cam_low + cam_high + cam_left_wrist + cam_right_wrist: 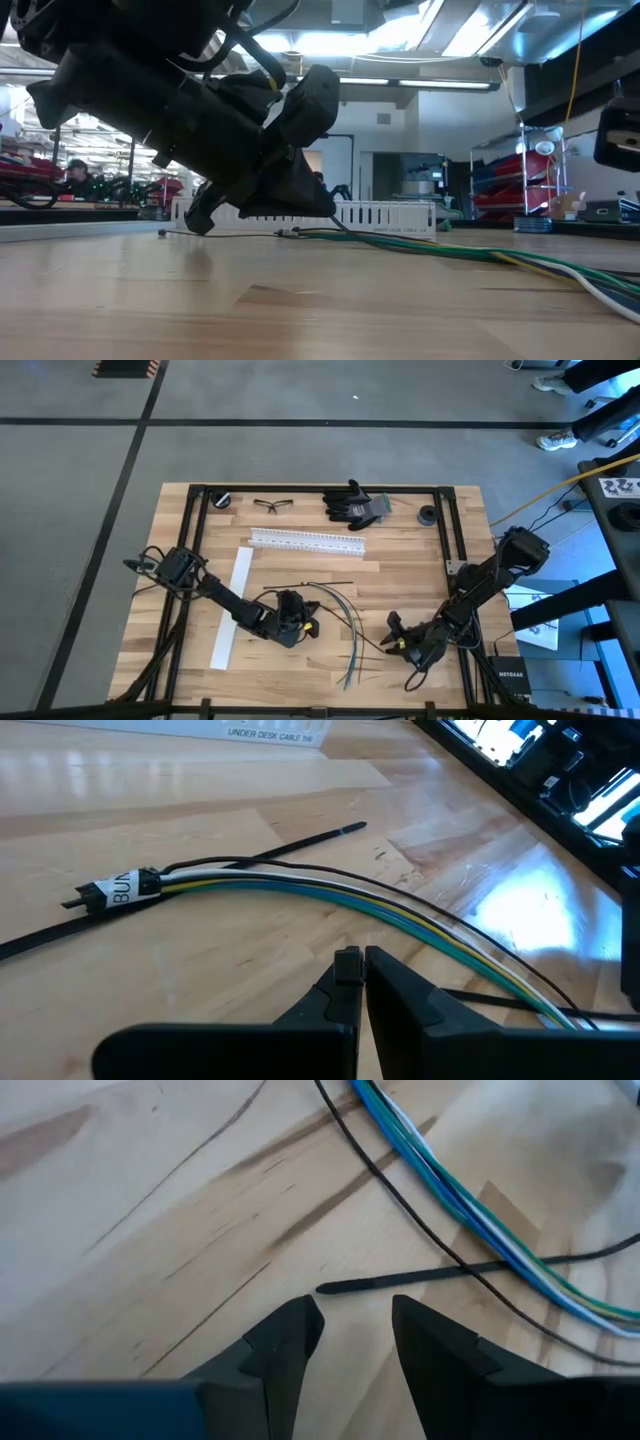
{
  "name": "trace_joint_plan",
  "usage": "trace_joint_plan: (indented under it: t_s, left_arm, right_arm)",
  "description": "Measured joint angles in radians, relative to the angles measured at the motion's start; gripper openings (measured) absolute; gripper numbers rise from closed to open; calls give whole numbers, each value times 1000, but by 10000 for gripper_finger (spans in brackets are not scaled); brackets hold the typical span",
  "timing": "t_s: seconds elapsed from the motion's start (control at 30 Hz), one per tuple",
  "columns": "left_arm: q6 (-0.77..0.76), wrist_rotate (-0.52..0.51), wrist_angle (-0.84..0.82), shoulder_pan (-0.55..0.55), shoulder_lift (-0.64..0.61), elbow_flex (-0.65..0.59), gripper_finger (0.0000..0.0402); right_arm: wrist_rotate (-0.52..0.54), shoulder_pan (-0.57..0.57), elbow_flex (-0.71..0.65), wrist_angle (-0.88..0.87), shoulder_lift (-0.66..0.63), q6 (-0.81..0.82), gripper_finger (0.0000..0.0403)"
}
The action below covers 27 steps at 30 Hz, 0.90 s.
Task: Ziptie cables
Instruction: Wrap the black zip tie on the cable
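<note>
Black zip tie (420, 1278) lies mid-frame ahead of our empty, parted right gripper (355, 1325); we should straddle its tip squarely beside the cables (455, 1190), left gripper (350, 975) closed.

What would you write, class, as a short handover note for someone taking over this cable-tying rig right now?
Left gripper: shut, holding one end of a black zip tie, low over the table beside the cables.
Right gripper: open, empty, hovering near the other end of that zip tie on the wood.
Cables: a coloured bundle lying mid-table, banded at one end by a labelled tag, with another black zip tie lying by that end.
Done: cables gathered side by side.
Left: no zip tie looks closed around the bundle; loop the held one, cinch it.
</note>
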Motion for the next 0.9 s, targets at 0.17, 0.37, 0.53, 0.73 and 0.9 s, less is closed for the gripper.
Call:
trace_joint_plan:
  t_s: [0.17, 0.37, 0.53, 0.73, 0.9]
  left_arm:
    - [25, -1, 2, -12, 0, 0, 0]
    - [144, -13, 59, -25, 0, 0, 0]
    - [283, -46, 141, -25, 0, 0, 0]
    - [319, -64, 138, -25, 0, 0, 0]
    - [368, -76, 146, -24, 0, 0, 0]
  right_arm:
    - [-2, -28, -2, 19, 1, -76, 140]
    - [4, -43, -3, 99, 31, -76, 140]
    - [-2, -43, 0, 148, 72, -53, 140]
    - [3, -44, -1, 186, 79, -71, 140]
    - [1, -51, -1, 183, 79, -72, 140]
